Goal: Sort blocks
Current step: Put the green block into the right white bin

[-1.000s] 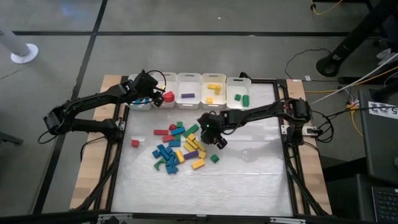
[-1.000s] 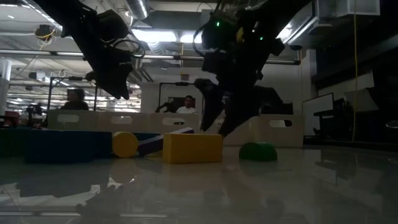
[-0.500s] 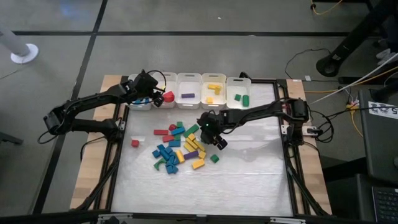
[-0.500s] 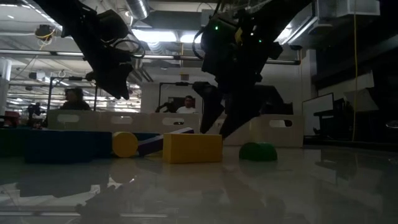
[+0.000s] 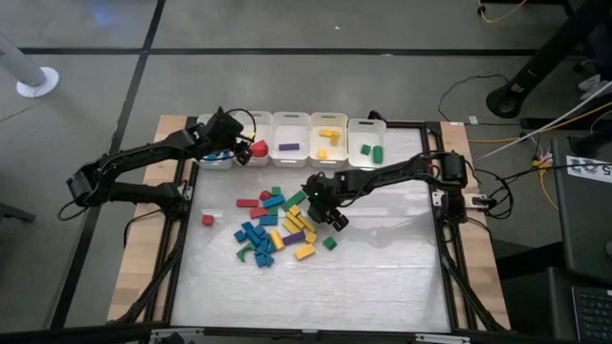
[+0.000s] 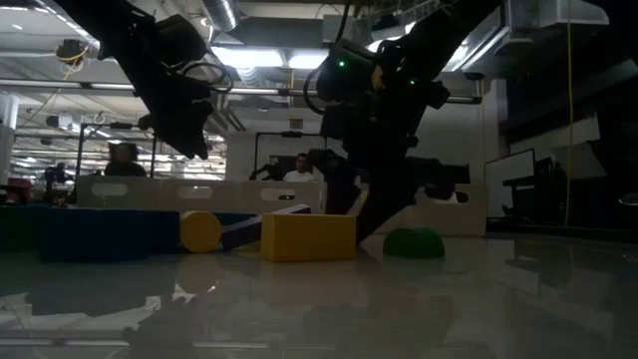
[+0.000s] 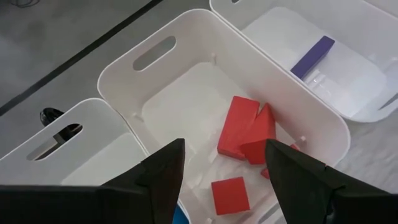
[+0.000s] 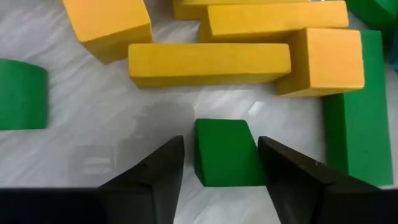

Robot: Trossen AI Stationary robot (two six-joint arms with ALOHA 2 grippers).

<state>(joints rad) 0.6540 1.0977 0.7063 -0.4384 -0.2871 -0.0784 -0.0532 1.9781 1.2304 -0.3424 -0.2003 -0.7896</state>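
The right hand [image 8: 217,158] is reaching low over the heap of blocks [image 5: 273,227] on the white surface [image 5: 382,277], its fingers spread around a small green block [image 8: 225,152] lying flat between them, not yet pinched; yellow bars [image 8: 208,63] are lying just beyond it, and a long green bar [image 8: 354,118] is lying beside them; the left hand [image 7: 224,162] is hanging, fingers spread and holding nothing, over a white bin [image 7: 186,56] at the back of the surface, where red blocks [image 7: 245,130] are lying; a purple block [image 7: 314,56] is sitting in the neighbouring bin [image 7: 373,37].
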